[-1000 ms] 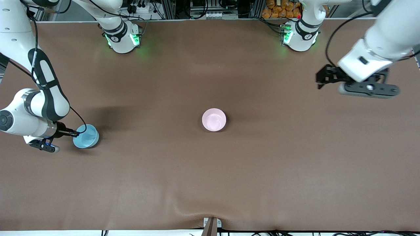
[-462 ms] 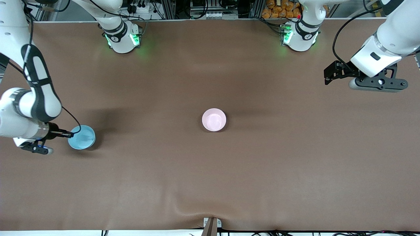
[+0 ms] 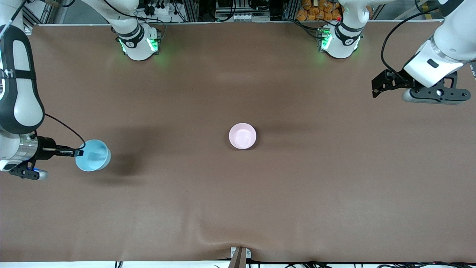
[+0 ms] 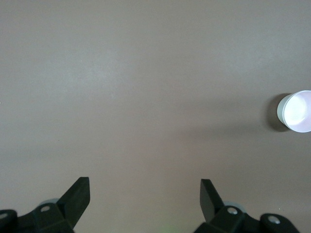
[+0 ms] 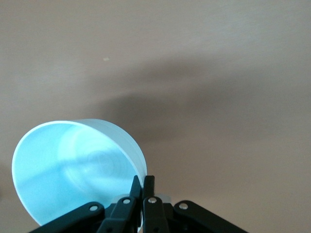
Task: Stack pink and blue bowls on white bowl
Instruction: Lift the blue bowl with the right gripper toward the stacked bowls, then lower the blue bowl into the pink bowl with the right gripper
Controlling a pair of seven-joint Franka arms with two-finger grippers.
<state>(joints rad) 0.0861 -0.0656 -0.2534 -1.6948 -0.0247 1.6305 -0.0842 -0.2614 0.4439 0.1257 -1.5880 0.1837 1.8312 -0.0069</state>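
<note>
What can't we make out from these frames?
- Only the white bowl's outer wall shows, under the pink bowl in the left wrist view. The front view looks straight down into the pink bowl, so anything nested beneath is hidden.
- Left wrist view: the pink bowl is cut by the picture edge, its colour washed out.
- Right wrist view: part of the blue bowl rim is hidden by the right claw clamping it.

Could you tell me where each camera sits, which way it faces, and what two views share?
Front view: high across the table, facing both bases; shows the pink bowl mid-table, the right hand shut on the blue bowl, the left hand over the left arm's end.
Left wrist view: on the left wrist, looking down at the tablecloth; its open fingers show.
Right wrist view: on the right wrist, looking along its shut fingers.
Shared: front and right wrist views both show the blue bowl.
</note>
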